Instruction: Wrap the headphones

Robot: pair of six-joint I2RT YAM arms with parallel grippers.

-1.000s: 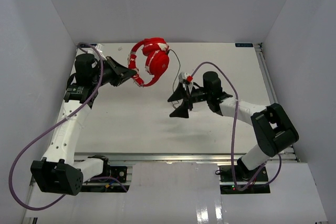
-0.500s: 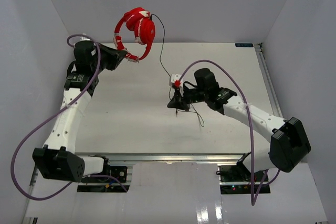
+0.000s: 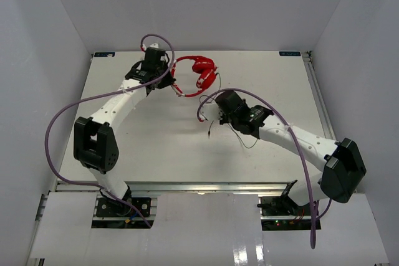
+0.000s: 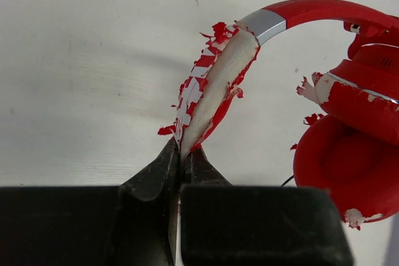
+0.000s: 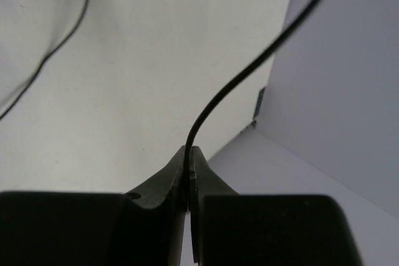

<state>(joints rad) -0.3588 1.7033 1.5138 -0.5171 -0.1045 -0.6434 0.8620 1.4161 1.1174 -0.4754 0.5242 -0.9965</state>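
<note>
A: Headphones (image 3: 203, 71), where are they?
B: Over the far middle of the table (image 3: 156, 135). The left gripper (image 4: 182, 152) is clamped on the headband (image 4: 215, 91), on its flaking red-and-white padding. The round red earcups (image 4: 340, 160) are just to its right.
A: And the right gripper (image 5: 189, 152)?
B: Pinched on the thin black cord (image 5: 248, 70), which curves up from its tips.

headphones (image 4: 346, 154): earcups cut off by the right edge of the left wrist view; headband end hidden between the pinched fingers of left gripper (image 4: 181, 157).
cord (image 5: 249, 73): runs out past the top edge of the right wrist view; lower end hidden inside the pinched right gripper (image 5: 189, 156).
top view: cord's course over table (image 3: 143, 135) too thin to trace.
</note>
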